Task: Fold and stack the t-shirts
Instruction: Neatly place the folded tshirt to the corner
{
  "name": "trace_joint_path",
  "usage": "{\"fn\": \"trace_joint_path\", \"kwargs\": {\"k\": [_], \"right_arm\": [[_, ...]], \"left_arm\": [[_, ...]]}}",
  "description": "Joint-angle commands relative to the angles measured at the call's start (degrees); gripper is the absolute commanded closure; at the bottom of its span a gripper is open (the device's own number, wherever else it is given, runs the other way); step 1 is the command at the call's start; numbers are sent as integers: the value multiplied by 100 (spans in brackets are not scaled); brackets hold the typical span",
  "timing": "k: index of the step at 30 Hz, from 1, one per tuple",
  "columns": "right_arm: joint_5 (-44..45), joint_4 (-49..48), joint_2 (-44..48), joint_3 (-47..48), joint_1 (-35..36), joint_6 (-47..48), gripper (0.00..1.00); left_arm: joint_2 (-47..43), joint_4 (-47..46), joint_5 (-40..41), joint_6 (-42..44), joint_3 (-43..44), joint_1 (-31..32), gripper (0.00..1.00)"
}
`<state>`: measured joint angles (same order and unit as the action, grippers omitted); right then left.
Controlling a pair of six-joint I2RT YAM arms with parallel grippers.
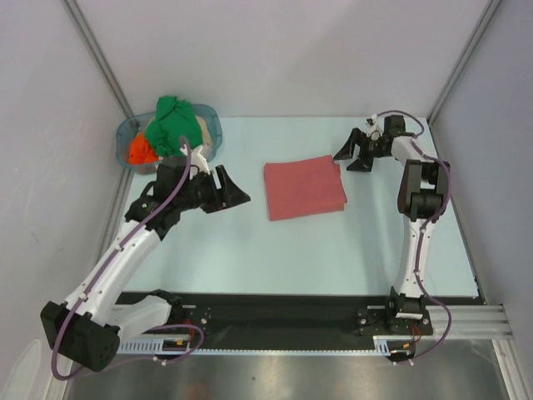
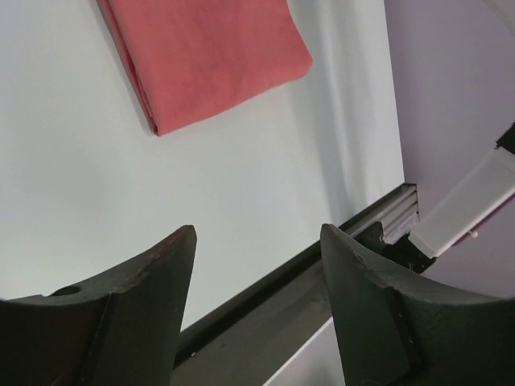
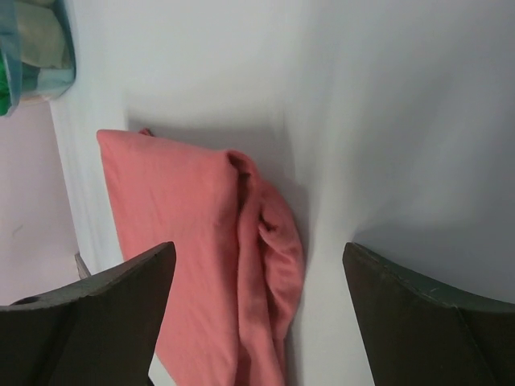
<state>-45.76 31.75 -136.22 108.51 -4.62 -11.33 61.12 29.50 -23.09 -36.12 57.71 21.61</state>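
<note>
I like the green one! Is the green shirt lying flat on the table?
No, the green t-shirt sits heaped inside the blue-tinted plastic tub.

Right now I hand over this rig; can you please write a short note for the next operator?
Left pincer: open, empty, near the tub.
Right pincer: open, empty, at the far right of the table.
Salmon-red t-shirt: folded, lying mid-table. Done.
Green t-shirt, orange t-shirt and beige t-shirt: bunched in the tub.
To do: fold each, stack on the salmon-red one.
</note>
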Motion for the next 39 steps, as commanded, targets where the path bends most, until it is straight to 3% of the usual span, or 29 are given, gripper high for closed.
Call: {"fn": "trace_joint_path", "kwargs": {"k": [1,6,14,17,21,23,33,39], "right_arm": [[-188,-143,-202,443,304,123,8],[-170,-160,-405,417,601,-18,10],[-47,-248,-45,-304,586,-106,29],[-117,-161,-123,-217,506,-132,46],[-162,111,-185,55,313,-71,86],[13,296,-185,204,287,-10,100],[1497,1070,149,565,-152,966,100],[3219,1765,-940,2682,-636,975,100]], "left_arm": [[-232,4,-292,35,-198,2,30],[-285,-58,-257,8,-191,2,30],[-276,-84,-319,26,-32,-16,30],[-311,-181,-345,-18,-172,-34,29],[-312,-242,-459,-106,-339,-60,30],[-329,-278,-512,-141,-392,-69,30],[-592,-839,-626,-352,-945,-78,30],[-715,-1034,-592,-519,-1561,-78,30]]}}
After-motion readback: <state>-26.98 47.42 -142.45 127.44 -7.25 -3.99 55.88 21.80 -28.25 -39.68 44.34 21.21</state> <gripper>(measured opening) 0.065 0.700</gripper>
